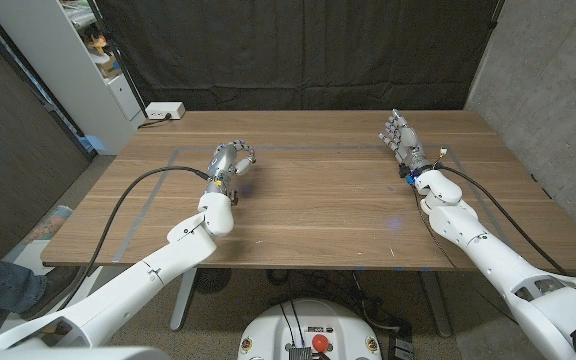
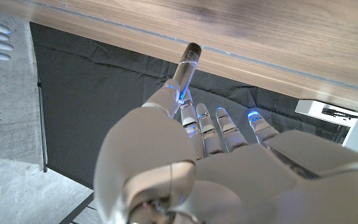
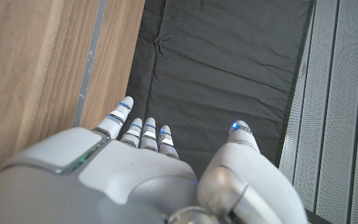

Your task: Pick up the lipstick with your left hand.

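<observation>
lipstick (image 2: 188, 67) in L hand (image 1: 229, 160), table (image 1: 318, 200) left

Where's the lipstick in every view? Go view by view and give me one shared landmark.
Head view: too small to make out, within the left hand, left of centre.
Left wrist view: lipstick held by that hand, pointing toward the table.
Right wrist view: faces the right hand instead.
Shared landmark: the wooden table before the black curtain.

1. The counter (image 1: 318, 200) is brown wood grain, marked with a faint grey-blue taped rectangle.
2. Both arms are white; the left hand (image 1: 230, 160) and right hand (image 1: 400, 135) look silver-grey.
3. The lipstick (image 2: 187, 65) seems dark and glossy, possibly translucent.
4. The backdrop curtain (image 1: 298, 50) is black.
5. The power strip (image 1: 162, 111) is white.
</observation>
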